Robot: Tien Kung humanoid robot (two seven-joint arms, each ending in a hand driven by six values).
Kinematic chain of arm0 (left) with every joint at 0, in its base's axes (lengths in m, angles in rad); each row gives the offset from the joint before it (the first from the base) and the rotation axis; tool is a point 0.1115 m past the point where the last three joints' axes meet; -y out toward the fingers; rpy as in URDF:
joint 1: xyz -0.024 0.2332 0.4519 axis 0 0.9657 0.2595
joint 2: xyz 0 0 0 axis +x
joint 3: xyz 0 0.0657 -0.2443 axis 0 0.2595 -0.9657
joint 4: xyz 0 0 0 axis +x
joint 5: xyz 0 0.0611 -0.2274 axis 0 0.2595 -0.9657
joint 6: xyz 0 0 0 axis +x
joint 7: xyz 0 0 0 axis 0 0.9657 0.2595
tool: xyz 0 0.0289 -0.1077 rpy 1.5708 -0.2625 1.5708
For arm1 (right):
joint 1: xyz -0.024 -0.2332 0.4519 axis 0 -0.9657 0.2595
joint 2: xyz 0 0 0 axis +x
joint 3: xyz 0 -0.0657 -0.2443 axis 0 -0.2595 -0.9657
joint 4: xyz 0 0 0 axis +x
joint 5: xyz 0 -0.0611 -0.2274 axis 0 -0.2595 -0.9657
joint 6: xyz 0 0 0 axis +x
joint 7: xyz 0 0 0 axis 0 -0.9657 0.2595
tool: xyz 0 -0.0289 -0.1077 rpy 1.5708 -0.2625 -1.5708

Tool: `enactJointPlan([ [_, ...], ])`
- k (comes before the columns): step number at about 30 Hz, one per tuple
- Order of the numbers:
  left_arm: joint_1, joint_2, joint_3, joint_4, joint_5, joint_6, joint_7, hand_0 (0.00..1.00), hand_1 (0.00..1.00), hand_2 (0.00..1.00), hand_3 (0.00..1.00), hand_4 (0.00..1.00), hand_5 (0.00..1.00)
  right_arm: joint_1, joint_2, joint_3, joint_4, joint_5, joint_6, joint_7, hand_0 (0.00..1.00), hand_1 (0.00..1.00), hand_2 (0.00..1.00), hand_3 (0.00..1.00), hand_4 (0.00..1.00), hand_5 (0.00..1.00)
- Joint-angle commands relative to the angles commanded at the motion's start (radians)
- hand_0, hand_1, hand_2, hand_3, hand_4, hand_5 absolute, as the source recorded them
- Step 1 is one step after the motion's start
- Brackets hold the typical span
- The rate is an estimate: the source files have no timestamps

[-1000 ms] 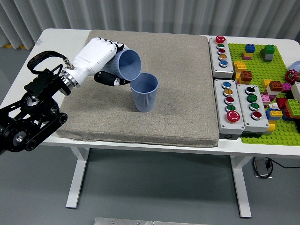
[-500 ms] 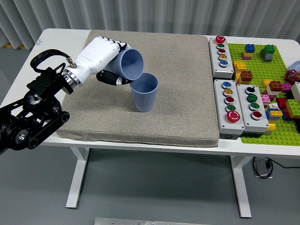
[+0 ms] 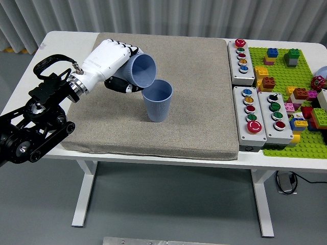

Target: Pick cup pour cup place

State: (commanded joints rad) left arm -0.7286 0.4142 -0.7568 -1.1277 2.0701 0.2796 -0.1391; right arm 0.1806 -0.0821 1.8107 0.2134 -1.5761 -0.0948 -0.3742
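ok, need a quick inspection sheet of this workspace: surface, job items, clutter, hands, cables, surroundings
Surface: white table with a grey fabric mat over its middle.
Job's things: tilted blue ribbed plastic cup, mouth angled toward the upright blue ribbed plastic cup standing on the mat.
Clutter: three grey button boxes right of the mat; green brick baseplate with loose coloured bricks.
Robot hands: left robot hand white, wrapped around the tilted cup; right arm not in view.
Cables: black loop at the left wrist; black cable under the table's right end.
Surroundings: grey curtain behind, grey floor; nobody seen.
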Motion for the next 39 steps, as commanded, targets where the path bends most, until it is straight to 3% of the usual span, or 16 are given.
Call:
enactJointPlan([
  [39,-0.034,0.015,0.051,0.052,0.073,0.069,0.012,0.461,0.445,0.491,0.496,0.838,0.241,0.003,-0.001,-0.006,0.0,0.011,-0.002,0.0,0.704,0.706,0.668,0.634,0.068,0.501],
])
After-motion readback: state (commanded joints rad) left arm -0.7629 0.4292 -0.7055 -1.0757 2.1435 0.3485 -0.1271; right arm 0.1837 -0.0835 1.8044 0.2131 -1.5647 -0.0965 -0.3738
